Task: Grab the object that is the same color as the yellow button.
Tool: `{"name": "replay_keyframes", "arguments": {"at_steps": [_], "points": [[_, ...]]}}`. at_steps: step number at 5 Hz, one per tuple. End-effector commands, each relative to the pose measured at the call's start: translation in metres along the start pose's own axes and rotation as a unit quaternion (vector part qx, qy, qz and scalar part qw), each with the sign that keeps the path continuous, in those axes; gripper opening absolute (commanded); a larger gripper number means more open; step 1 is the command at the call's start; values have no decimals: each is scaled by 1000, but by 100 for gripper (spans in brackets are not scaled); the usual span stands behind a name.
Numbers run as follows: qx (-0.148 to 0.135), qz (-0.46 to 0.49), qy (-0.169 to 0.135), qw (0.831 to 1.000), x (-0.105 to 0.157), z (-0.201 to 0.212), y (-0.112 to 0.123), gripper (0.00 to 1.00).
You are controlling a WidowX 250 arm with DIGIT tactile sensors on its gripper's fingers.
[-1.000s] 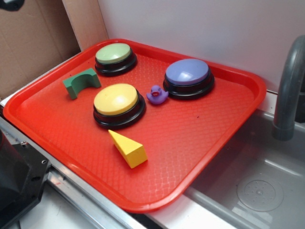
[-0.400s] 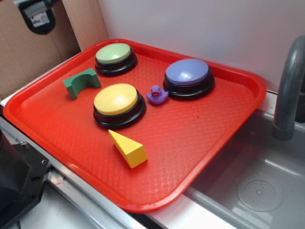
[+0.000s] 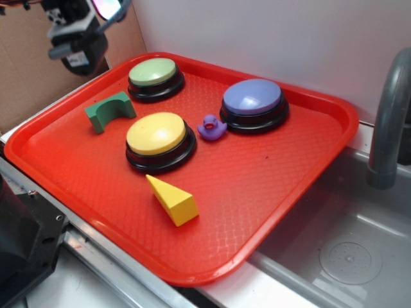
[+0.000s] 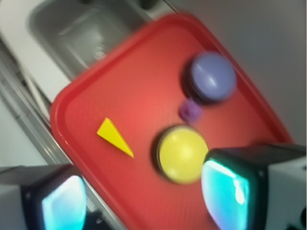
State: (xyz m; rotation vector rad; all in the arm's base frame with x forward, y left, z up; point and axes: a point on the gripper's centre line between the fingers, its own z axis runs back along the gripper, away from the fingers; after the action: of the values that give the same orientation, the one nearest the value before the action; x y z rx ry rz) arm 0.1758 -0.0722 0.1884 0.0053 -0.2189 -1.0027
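- Wedge block (image 3: pixel 173 200), yellow, lies flat on the red tray (image 3: pixel 282 173), just in front of the yellow button (image 3: pixel 158 139) and apart from it; untouched.
- Purple duck (image 3: pixel 211 128) sits just right of that button; purple button (image 3: pixel 254 104) beyond the duck.
- Green arch block (image 3: pixel 110 111) left of the yellow button; green button (image 3: pixel 155 77) behind it.
- Gripper (image 3: pixel 82 31) hangs above the tray's far left corner, well apart from the yellow button; fingers (image 4: pixel 232 189) spread, holding nothing.

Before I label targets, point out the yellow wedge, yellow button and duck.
Yellow wedge (image 3: pixel 173 199): exterior view, sloped top face.
Yellow button (image 3: pixel 156 133): exterior view, dome centre.
Duck (image 3: pixel 211 127): exterior view, body.
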Motion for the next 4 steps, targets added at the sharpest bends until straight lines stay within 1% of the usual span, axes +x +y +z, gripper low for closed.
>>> {"name": "replay_keyframes", "arguments": {"at_steps": [1, 2, 3, 4], "points": [[-70, -213, -58, 973, 15, -37, -9, 100], [-106, -276, -49, 954, 11, -61, -14, 100], [-93, -297, -30, 950, 11, -82, -20, 100], [-85, -321, -24, 943, 5, -100, -24, 100]]}}
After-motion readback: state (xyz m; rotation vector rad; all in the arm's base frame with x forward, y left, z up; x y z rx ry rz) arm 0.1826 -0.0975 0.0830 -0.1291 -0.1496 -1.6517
